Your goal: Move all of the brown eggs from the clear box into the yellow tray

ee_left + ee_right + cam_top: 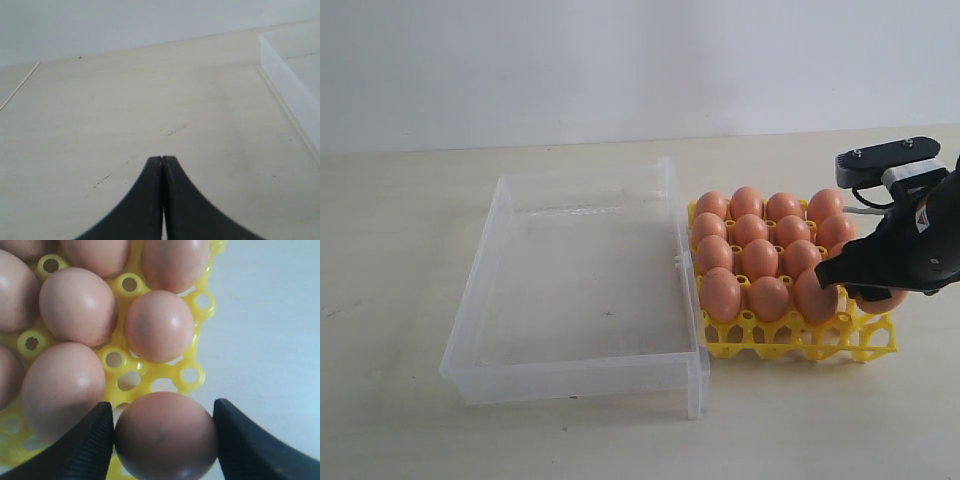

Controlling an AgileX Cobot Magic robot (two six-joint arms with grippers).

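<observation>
The smooth, matte orange-brown oval eggs (pixel 758 258) stand packed in the bright yellow plastic lattice tray (pixel 770 346), shoulder to shoulder in rows. Only the tray's front strip of round cups shows bare. The large shallow box of clear plastic (pixel 570 378) lies just beside the tray's left edge with no egg in it. Whether box and tray touch cannot be told.

The right gripper (pixel 878 290) hangs over the tray's front right part. Its black fingers (pixel 85 450) stand wide and hold one brown egg (pixel 165 440) between them, one finger against each side. That egg is near the level of its seated neighbours. Whether it already rests in a cup cannot be told.

The pale worktop (pixel 400 260) is bare to the right of the tray, in front of it and to the left of the box. The held egg sits at the tray's outer edge, so its outer side faces bare worktop.

The right wrist view shows the grip up close, along with faint speckles on the shells and the round holes in the lattice peaks. The exterior view hides much of that egg behind the arm. The left gripper (pixel 163 160) appears only in its own wrist view, its fingers (pixel 140 210) pressed together on nothing above bare worktop, with a wall of the clear box at that picture's edge.
</observation>
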